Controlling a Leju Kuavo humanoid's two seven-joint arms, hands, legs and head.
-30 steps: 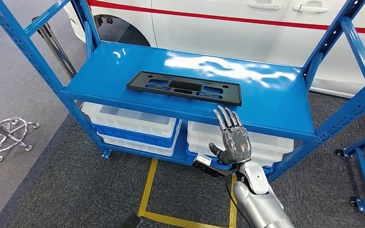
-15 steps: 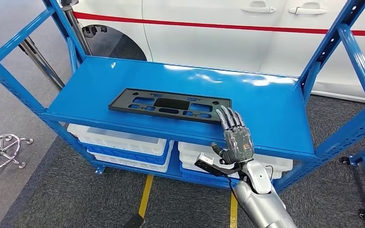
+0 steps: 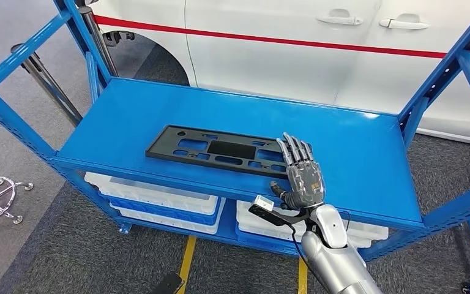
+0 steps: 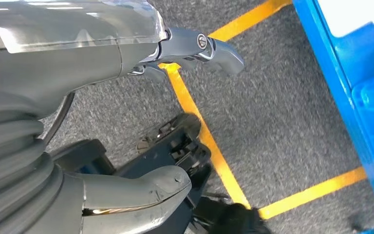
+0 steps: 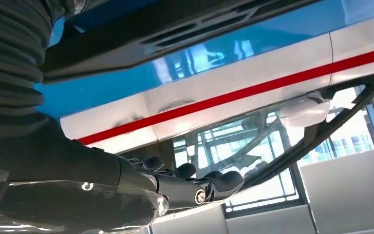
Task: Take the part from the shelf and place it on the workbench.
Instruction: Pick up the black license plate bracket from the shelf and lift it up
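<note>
Part: black flat plate [image 3: 222, 150] with cut-outs, lying flat on the blue shelf [image 3: 355, 153] top, towards the front edge, about the middle of the head view; its dark edge [image 5: 175, 34] also shows close in the right wrist view.
Right hand: right hand [image 3: 301, 173] at 4 o'clock from the plate's middle, fingers straight and spread apart, holding nothing; the fingertips [image 3: 294, 144] overlap the plate's right end, though I cannot tell whether they touch it.
Change, hand: half a second ago the hand stood at the shelf's front edge with its fingertips barely at the plate's corner; now it has come further over that end.
Change, view: the whole scene has shifted a little, so the camera moved; the plate lies on the shelf as before.
Left hand: left hand [image 4: 126, 122] hangs low over grey carpet [image 4: 282, 122] with yellow floor lines [image 4: 199, 126], fingers loose and apart, nothing in them.
Behind: white car [image 3: 281, 49] with a red stripe at 12 o'clock.
Below: white bins [image 3: 153, 196] under the shelf top.
</note>
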